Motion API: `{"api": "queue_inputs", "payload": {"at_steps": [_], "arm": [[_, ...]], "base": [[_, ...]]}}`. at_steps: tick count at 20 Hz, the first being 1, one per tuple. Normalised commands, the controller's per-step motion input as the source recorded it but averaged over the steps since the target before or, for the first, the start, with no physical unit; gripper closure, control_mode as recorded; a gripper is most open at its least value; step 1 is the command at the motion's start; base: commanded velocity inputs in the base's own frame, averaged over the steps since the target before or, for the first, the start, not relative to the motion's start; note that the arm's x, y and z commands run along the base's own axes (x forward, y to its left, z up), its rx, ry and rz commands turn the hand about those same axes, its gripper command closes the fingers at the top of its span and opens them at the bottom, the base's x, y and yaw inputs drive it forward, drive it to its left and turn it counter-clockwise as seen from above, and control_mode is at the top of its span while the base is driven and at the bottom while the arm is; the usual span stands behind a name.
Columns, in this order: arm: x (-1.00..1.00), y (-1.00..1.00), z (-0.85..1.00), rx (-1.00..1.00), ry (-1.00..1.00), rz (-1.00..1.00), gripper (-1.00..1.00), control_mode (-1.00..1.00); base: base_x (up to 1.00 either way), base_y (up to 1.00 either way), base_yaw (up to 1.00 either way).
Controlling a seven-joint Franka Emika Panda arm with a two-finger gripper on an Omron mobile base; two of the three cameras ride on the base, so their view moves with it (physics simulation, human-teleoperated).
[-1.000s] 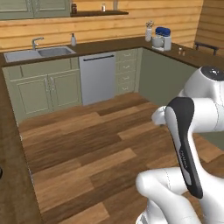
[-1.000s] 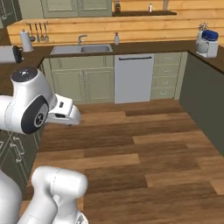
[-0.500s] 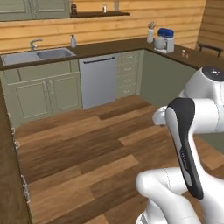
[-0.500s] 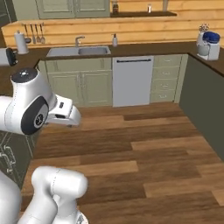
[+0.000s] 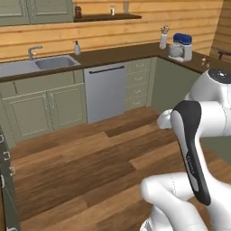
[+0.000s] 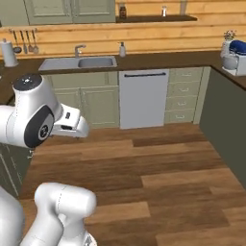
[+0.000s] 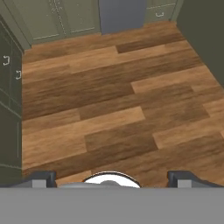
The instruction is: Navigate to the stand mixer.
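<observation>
Stand mixer (image 5: pixel 181 46) is the goal, and it waits on the dark tabletop (image 5: pixel 135 51) at the far right corner of the kitchen, well apart from the robot. Starting at the gripper (image 7: pixel 112 178): its two dark fingertips (image 7: pixel 40 178) stand wide apart at the bottom of the hand view, nothing between them, pointing down at bare floor (image 7: pixel 109 100), which makes sense for a driving leg with nothing to carry. The arm is folded in close over the base, likely to keep it clear of cabinets while the base rolls. That floor is warm wood planking in mixed light and dark boards with a low sheen. Further out, sage-green panelled cabinets (image 5: pixel 45 108) flank a flat grey dishwasher (image 5: pixel 106 92), with a steel sink (image 5: pixel 36 65) and curved faucet (image 5: pixel 34 51) set into the tabletop. Then the mixer itself: rounded dark blue head, pale bowl beneath, beside a white utensil holder (image 5: pixel 163 39), and also seen at the right edge from the right base view (image 6: pixel 235 54). Honey-coloured horizontal boards line the wall behind.
</observation>
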Motion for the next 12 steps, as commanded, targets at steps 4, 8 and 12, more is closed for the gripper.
{"api": "queue_inputs", "payload": {"at_steps": [4, 8, 12], "arm": [[0.0, 0.0, 0.0, 0.0, 0.0, 0.0, -1.0, 1.0], [0.0, 0.0, 0.0, 0.0, 0.0, 0.0, -1.0, 1.0], [0.0, 0.0, 0.0, 0.0, 0.0, 0.0, -1.0, 1.0]], "base": [[1.0, -0.04, 0.0], [1.0, 0.03, 0.0], [1.0, 0.0, 0.0]]}}
